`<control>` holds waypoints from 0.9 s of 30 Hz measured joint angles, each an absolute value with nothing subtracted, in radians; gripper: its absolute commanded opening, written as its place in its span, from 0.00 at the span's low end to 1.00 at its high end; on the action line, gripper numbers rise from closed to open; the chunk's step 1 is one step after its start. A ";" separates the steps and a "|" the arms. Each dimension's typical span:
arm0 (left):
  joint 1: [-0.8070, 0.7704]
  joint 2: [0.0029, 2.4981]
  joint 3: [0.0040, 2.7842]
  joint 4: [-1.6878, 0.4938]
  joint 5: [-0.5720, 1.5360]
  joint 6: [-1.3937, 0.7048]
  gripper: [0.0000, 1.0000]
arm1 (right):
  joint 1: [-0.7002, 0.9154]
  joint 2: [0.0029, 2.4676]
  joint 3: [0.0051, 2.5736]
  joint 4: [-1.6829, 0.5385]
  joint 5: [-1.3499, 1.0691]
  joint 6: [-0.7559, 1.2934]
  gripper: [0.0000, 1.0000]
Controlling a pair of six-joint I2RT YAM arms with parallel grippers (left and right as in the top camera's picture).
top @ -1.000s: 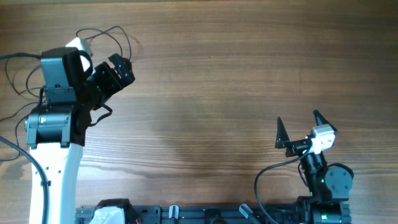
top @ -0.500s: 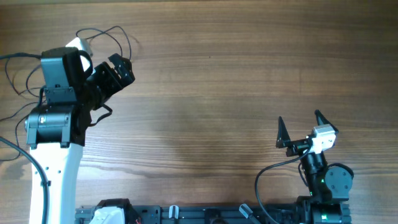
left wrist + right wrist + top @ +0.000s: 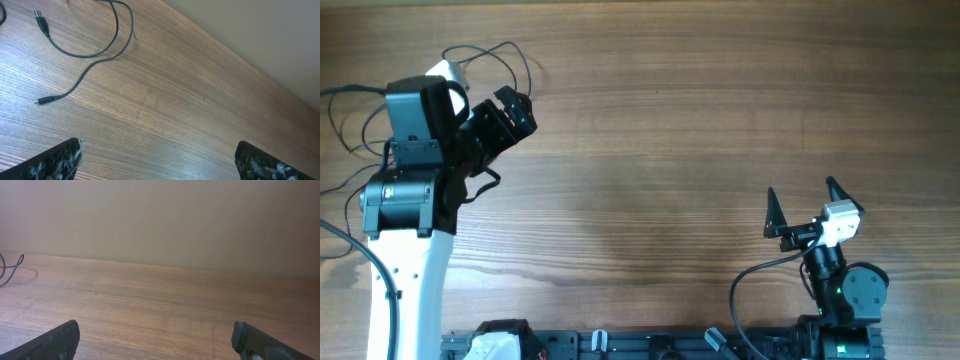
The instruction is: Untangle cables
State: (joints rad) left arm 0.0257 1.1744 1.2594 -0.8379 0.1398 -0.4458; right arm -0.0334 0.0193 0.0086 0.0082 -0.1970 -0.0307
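Thin black cables (image 3: 505,52) lie as loose strands at the table's far left corner, partly hidden under my left arm. In the left wrist view one strand (image 3: 95,45) curves across the wood and ends in small plugs. My left gripper (image 3: 515,110) is open and empty, just right of the strands; its fingertips (image 3: 157,160) frame bare wood. My right gripper (image 3: 802,205) is open and empty at the near right, far from the cables. A cable loop (image 3: 10,267) shows at the far left of the right wrist view.
The wooden table (image 3: 670,130) runs to a pale wall at the back. A black rail with arm bases (image 3: 640,345) lines the front edge. Thicker black arm cables (image 3: 340,240) loop at the left edge.
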 measured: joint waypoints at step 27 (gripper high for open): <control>0.026 1.127 1.259 -0.892 0.120 -0.375 1.00 | -0.033 0.019 0.009 0.009 -0.197 -0.031 1.00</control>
